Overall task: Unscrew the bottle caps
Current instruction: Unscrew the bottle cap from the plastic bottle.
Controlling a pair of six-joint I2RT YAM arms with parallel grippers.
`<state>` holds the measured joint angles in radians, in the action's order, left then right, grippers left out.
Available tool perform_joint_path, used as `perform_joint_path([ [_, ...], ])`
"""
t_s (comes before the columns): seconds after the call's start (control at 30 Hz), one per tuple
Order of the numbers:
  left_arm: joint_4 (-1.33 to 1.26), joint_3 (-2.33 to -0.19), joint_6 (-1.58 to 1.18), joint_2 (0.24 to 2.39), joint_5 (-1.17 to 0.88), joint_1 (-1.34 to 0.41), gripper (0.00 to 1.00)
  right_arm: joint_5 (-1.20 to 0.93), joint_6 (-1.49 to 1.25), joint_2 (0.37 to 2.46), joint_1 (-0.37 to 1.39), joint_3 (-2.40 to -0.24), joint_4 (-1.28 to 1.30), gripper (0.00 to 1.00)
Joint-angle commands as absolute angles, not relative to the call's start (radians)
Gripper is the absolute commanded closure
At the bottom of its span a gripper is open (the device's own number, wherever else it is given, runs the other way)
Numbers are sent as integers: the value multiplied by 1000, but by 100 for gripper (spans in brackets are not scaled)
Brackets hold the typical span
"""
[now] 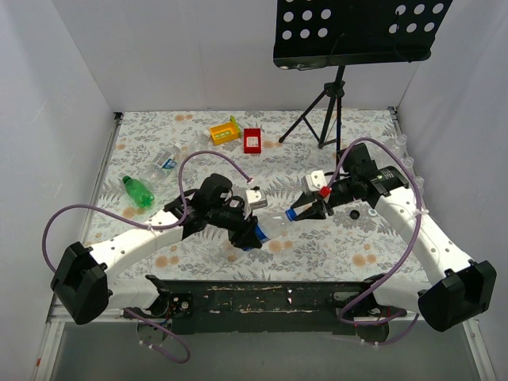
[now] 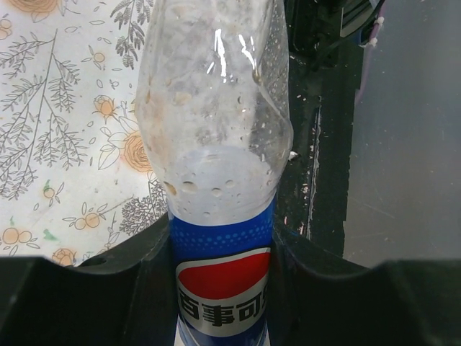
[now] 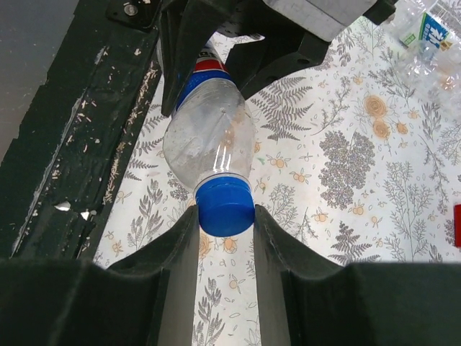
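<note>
Counter space, covered in a floral cloth, is being used as the work area. The Pepsi bottle is being held above its near part, slanting between the two arms with its cap end higher.

The bottle is being clamped round its blue label by the left claw, with a finger being pressed against each side of the label band. Only droplets are being seen on the inner wall, so the body is being judged near empty and light. The thin clear wall is showing dents near the shoulder and is therefore being judged soft. A hard squeeze is likely to be collapsing it, and the glossy label is likely to be slipping under twist. The label band, where the wall is running straighter, is being judged the better holding place for the body.

The blue cap, the smallest item, is being pinched by the right claw, with one finger being seated against each side of it. The cap is being judged stiff, far firmer than the bottle, so stronger pressure is being considered safe there. Hold is best being taken square across the cap's widest line, so that the turning effort is being passed into the thread and not into the soft neck.
</note>
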<state>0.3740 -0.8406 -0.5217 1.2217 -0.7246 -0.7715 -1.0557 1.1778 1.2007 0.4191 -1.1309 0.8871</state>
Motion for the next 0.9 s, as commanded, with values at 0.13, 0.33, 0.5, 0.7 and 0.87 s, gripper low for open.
perform_joint_path([
  [0.13,362,-857,-497,1241,-780,-778,95,-968,1005,1178,410,-1109,727,80],
  [0.33,362,-845,-499,1212,-614,-779,96,-970,684,1199,396,-1134,640,25],
  [0.5,342,-815,-509,1169,-513,-801,95,-925,568,1242,374,-1207,695,18],
  [0.7,344,-808,-514,1144,-321,-877,96,-939,307,1235,298,-1206,614,16],
  [0.87,325,-810,-520,1143,-114,-965,96,-859,40,1213,267,-1157,532,17],
])
